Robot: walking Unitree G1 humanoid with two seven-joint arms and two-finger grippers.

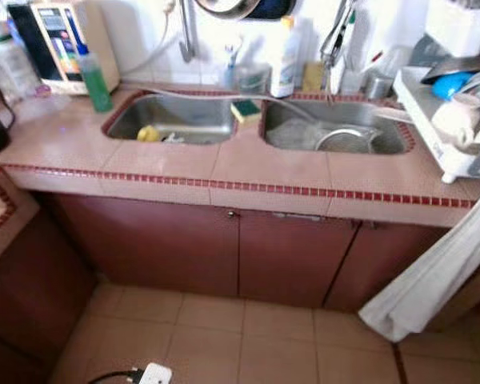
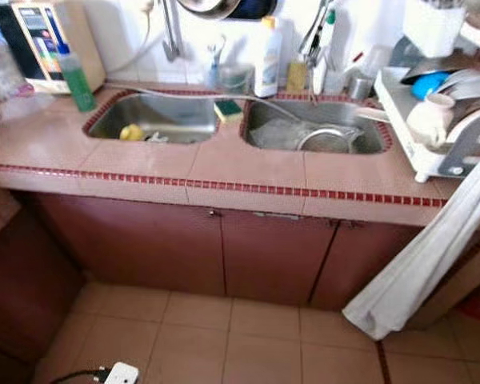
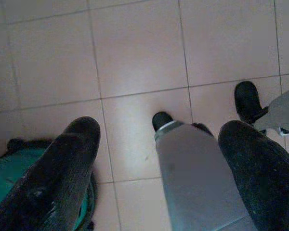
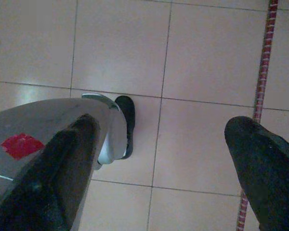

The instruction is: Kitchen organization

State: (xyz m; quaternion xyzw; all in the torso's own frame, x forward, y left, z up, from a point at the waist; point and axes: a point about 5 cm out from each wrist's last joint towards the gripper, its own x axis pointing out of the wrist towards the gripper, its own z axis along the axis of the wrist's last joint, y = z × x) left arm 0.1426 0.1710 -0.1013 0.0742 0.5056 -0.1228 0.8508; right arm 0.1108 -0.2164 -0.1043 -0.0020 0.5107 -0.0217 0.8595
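Note:
A tiled counter [image 1: 184,160] with a double steel sink stands before me. The left basin [image 1: 176,116] holds a yellow object [image 1: 148,134]. A green and yellow sponge [image 1: 245,110] lies on the divider. In the right basin [image 1: 304,124] sits a round metal strainer [image 1: 344,141]. A white dish rack [image 1: 452,132] with cups and bowls stands at the counter's right end. Both arms hang down toward the floor tiles. My left gripper [image 3: 161,129] is open and holds nothing. My right gripper [image 4: 164,126] is also open, with nothing in it.
A green bottle [image 1: 96,80] and a water appliance [image 1: 60,36] stand at the back left, and a white bottle [image 1: 285,60] behind the sinks. A white cloth [image 1: 432,272] hangs off the right end. Brown cabinet doors [image 1: 240,256] are closed below. A white plug [image 1: 154,374] lies on the floor.

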